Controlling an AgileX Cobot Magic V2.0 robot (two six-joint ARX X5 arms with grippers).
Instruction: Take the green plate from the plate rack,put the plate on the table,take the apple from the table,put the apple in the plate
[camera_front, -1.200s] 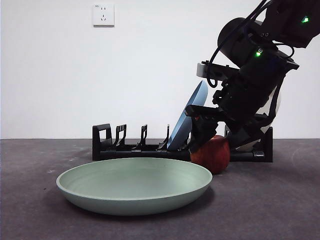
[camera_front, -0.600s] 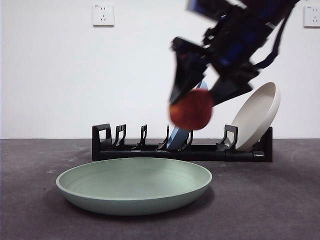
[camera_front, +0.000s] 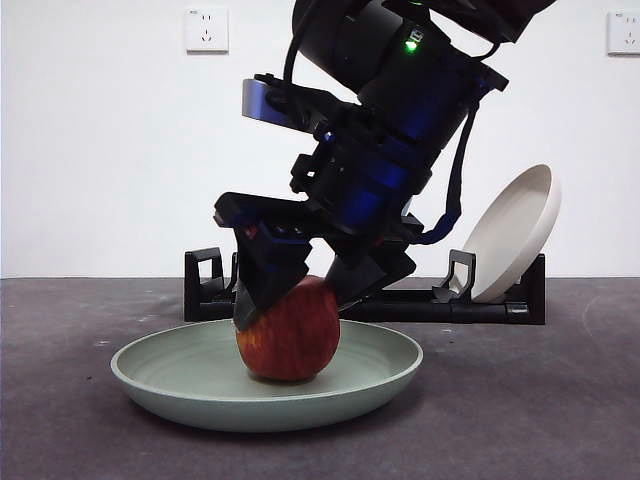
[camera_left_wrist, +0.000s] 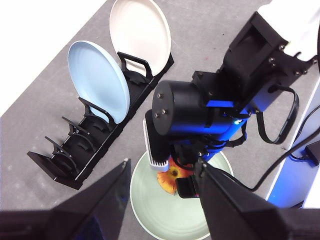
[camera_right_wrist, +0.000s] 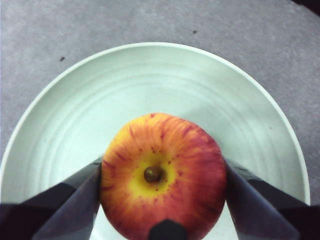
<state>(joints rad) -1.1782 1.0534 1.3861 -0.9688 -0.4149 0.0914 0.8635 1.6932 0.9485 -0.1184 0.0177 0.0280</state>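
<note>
The pale green plate (camera_front: 190, 385) lies flat on the dark grey table (camera_front: 560, 400) in front of the black plate rack (camera_front: 500, 305). My right gripper (camera_front: 295, 300) comes down from above and is shut on the red apple (camera_front: 290, 335), which rests in the plate's middle. In the right wrist view the apple (camera_right_wrist: 162, 175) sits between both jaws over the green plate (camera_right_wrist: 150, 80). My left gripper (camera_left_wrist: 162, 200) is open and empty, high above; its view shows the plate (camera_left_wrist: 165, 215), apple (camera_left_wrist: 169, 179) and rack (camera_left_wrist: 90, 145).
A blue plate (camera_left_wrist: 97, 80) and a beige plate (camera_front: 510, 230) stand upright in the rack; the blue one is hidden behind the arm in the front view. A wall with sockets (camera_front: 206, 30) stands behind.
My right gripper lifted the apple from the table beside the rack, carried it left over the green plate, and lowered it into the plate's middle.
</note>
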